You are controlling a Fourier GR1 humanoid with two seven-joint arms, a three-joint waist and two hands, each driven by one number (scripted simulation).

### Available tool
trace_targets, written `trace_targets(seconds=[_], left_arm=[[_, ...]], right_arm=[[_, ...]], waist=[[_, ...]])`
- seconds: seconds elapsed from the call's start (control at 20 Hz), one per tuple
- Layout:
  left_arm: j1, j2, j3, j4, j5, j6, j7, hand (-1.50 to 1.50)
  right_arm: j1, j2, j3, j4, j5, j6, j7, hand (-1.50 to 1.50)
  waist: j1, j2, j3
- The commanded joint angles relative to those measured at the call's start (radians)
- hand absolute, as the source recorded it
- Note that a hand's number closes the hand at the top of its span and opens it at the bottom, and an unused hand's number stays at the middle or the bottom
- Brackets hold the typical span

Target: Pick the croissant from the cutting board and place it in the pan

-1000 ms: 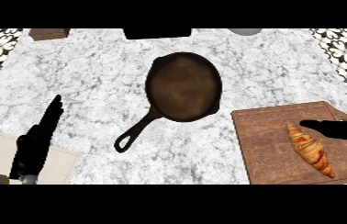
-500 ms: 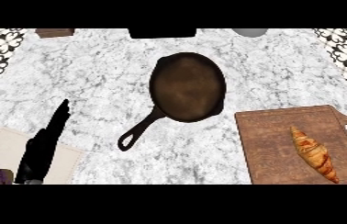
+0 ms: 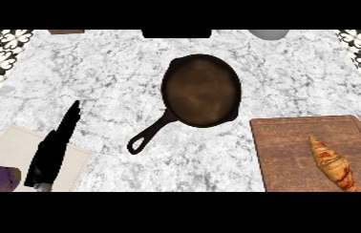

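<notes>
Head view: right hand has dropped out of frame; croissant [image 3: 331,163] sits ungrasped on cutting board [image 3: 285,146], pan [image 3: 201,90] empty; left hand [image 3: 53,151] rests straight-fingered, holding nothing.

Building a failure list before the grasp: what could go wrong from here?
1. The croissant lies at the lower right of the cutting board, close to the view's edge, and the right robot hand is out of view, so the approach may be hard to check.
2. The pan sits apart from the board, up and left; a low carry could clip its rim and shift it.
</notes>
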Motion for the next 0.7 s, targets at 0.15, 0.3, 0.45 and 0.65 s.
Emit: trace_targets(seconds=[0.15,0.3,0.45,0.65], left_arm=[[-0.063,0.013,0.055,0.038,0.014,-0.072,0.021,0.00],[0.008,-0.044,-0.001,-0.003,-0.033,-0.036,-0.003,0.00],[-0.008,-0.043,0.039,0.032,-0.038,-0.043,-0.004,0.00],[0.000,-0.030,0.046,0.018,-0.042,-0.072,-0.011,0.00]], right_arm=[[-0.115,0.090,0.199,-0.071,0.113,0.067,0.285,-1.50],[-0.221,0.099,0.236,-0.054,0.073,0.175,0.407,-1.50],[-0.243,0.131,0.281,-0.091,0.112,0.234,0.481,-1.50],[-0.392,0.174,0.374,0.067,0.168,0.333,0.529,-1.50]], waist=[[0.018,0.005,0.001],[0.026,0.004,0.001],[0.011,0.002,0.001],[0.027,0.005,0.001]])
